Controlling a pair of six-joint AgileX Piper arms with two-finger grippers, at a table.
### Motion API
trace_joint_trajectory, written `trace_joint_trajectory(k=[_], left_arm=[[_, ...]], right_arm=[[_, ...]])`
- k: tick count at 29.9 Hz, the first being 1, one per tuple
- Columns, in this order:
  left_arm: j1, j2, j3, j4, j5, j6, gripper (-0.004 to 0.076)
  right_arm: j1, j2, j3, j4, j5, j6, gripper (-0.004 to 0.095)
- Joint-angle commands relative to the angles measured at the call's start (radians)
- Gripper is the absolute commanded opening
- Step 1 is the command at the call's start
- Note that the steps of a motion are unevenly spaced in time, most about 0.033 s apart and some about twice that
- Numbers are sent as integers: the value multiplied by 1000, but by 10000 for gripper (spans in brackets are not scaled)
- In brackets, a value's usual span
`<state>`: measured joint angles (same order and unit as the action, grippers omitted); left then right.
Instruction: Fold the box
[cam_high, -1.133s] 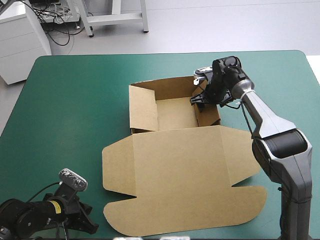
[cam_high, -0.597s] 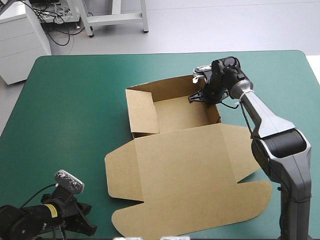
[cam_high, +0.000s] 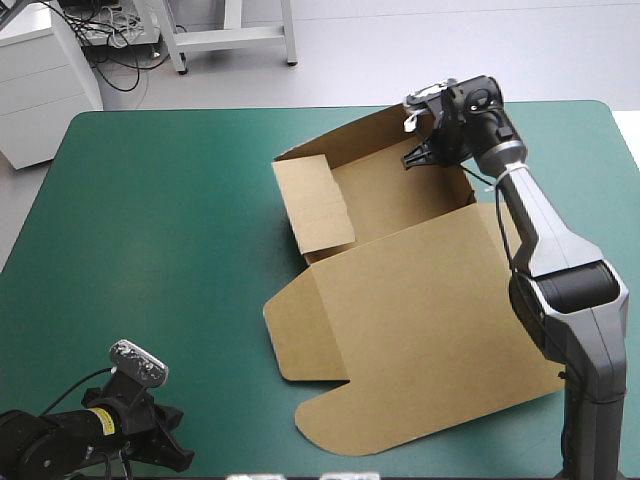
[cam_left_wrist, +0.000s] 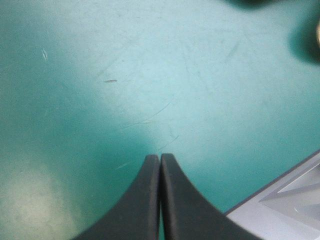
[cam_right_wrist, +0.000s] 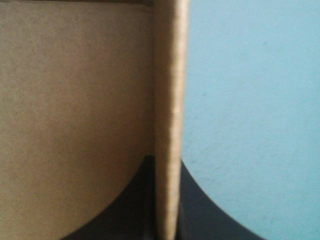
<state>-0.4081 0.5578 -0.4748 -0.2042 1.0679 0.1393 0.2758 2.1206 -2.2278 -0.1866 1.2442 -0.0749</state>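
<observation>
Brown box (cam_high: 420, 310), held only by one thin wall in the right gripper (cam_high: 422, 156), may slip; left gripper (cam_left_wrist: 160, 159) closed, empty.

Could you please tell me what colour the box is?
The box is plain brown, with no pattern; the high view shows it best.

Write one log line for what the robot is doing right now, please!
box: open, lid flat | right hand: shut on box wall | left hand: shut, empty, over table
</observation>
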Motion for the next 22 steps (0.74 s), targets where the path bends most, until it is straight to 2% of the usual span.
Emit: trace_joint_trajectory(k=[1, 14, 22], left_arm=[[-4, 4, -23, -21, -34, -7, -32], [-4, 4, -23, -25, -36, -9, -32], [-4, 4, -23, -25, -36, -9, -32]], right_arm=[[-95, -64, -74, -37, 3, -2, -23], [-496, -64, -67, 72, 3, 18, -23], [-655, -64, -52, 143, 3, 18, -23]])
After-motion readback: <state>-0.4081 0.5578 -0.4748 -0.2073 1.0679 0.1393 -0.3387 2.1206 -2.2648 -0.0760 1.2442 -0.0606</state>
